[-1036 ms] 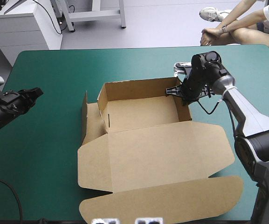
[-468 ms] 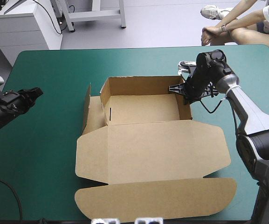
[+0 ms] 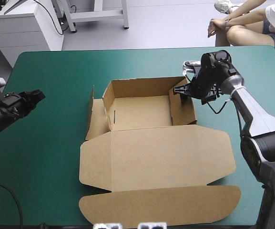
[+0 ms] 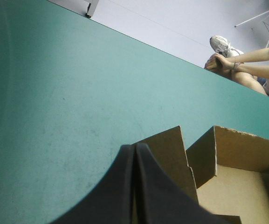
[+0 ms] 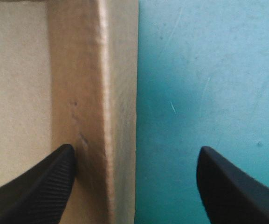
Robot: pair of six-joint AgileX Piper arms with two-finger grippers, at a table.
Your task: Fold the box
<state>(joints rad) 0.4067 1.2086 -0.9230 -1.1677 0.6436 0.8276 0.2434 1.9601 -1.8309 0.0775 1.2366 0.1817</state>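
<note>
**High view.** The box (image 3: 151, 157) lies near the middle of the table, on the teal-green cover (image 3: 46, 157). It is one cut sheet of plain brown board, matte, with sharp creases. Its far part is raised into an open rectangular tray. The lid panel lies flat on the near side of the tray, and a long flap with rounded ends lies flat beyond it, close to the table's near edge. A side flap on the tray's left stands tilted outward. The right gripper (image 3: 181, 90) is at the tray's right wall, near the far right corner. The left gripper (image 3: 36, 96) hangs near the table's left edge, well apart from the box and touching nothing.

**Left wrist view.** The left gripper (image 4: 135, 148) is closed with nothing in it. Its two smooth black fingers (image 4: 115, 191) meet in one pointed arch over the bare cover. Ahead of it are the tilted side flap, with a notched edge, and the tray's left wall, whose cut rim looks slightly ragged.

**Right wrist view.** The right gripper (image 5: 136, 148) stands spread wide, astride the tray's right wall. One ribbed finger (image 5: 41, 186) is on the inner side, against or just beside the board, and the other is over the cover outside, apart from the wall. The wall's top is a rounded double fold with a few small dents. The gripper is not clamped on the board.
</note>
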